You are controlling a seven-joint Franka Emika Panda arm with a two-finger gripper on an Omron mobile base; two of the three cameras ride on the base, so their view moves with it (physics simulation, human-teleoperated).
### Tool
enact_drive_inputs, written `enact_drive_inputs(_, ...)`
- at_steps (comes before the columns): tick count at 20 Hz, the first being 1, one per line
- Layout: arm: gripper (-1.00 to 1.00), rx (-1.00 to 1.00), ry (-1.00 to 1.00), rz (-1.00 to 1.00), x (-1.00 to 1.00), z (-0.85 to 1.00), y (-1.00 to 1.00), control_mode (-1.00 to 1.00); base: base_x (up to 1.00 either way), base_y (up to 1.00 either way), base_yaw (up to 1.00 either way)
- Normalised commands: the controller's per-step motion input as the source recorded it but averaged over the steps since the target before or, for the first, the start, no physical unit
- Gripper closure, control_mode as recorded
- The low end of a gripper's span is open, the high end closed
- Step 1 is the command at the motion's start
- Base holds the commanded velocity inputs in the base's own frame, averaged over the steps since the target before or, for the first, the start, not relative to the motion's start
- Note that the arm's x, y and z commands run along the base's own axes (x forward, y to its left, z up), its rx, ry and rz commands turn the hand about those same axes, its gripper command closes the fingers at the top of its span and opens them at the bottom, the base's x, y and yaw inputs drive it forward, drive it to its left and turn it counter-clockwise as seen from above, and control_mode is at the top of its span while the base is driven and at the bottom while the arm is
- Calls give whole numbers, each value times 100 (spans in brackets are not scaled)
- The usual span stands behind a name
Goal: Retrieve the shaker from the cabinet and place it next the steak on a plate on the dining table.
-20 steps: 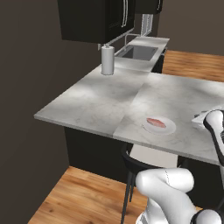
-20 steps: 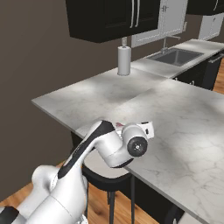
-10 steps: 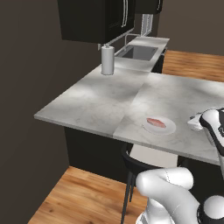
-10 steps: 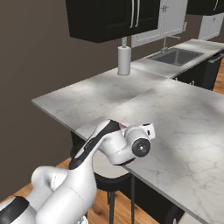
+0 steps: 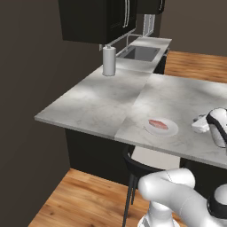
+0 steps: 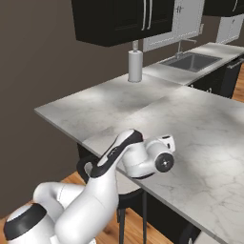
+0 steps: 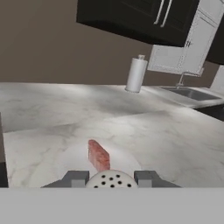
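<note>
Seen in the hand view, low at centre: gripper [image 7: 112, 178] closed on the shaker [image 7: 112, 180], whose pale rounded cap with dark holes sits between the two grey fingertips [image 7: 76, 178]. Just above the cap, the steak [image 7: 99, 155], a pinkish-red slab seen nearly end on, lying on the white plate [image 7: 70, 160], which spreads across the lower centre of that frame. Shaker close to the steak, held short of the plate, with bare tabletop between.

In the left base view, plate [image 5: 170, 130] with steak [image 5: 158, 124] right of centre on the pale marble tabletop [image 5: 97, 99], near its front edge. At the right edge of that frame, the white hand of the arm, just right of the plate and low over the tabletop; the shaker itself too small to pick out there.

In the right base view, white arm bent across the lower middle, its wrist over the front edge of the tabletop [image 6: 205, 128], hiding plate and steak.

Black cabinet [image 5: 95, 20] with silver bar handles at the top of the left base view, also at top centre of the right base view [image 6: 119, 19] and across the top of the hand view [image 7: 135, 17]. Below it, a tall pale cylinder [image 5: 109, 60] upright at the far end of the tabletop. Sink [image 6: 193, 61] beyond, upper right of the right base view.
</note>
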Motion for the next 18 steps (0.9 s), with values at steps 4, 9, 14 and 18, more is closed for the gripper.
enact_drive_inputs(4,100,1,1,9,13,-2,-13,-100,0,0,0)
enact_drive_inputs(9,100,0,2,8,22,-3,-3,-100,0,0,0)
enact_drive_inputs(14,100,0,2,7,28,-15,0,-100,0,0,0)
enact_drive_inputs(18,100,0,0,7,27,-28,-3,-100,0,0,0)
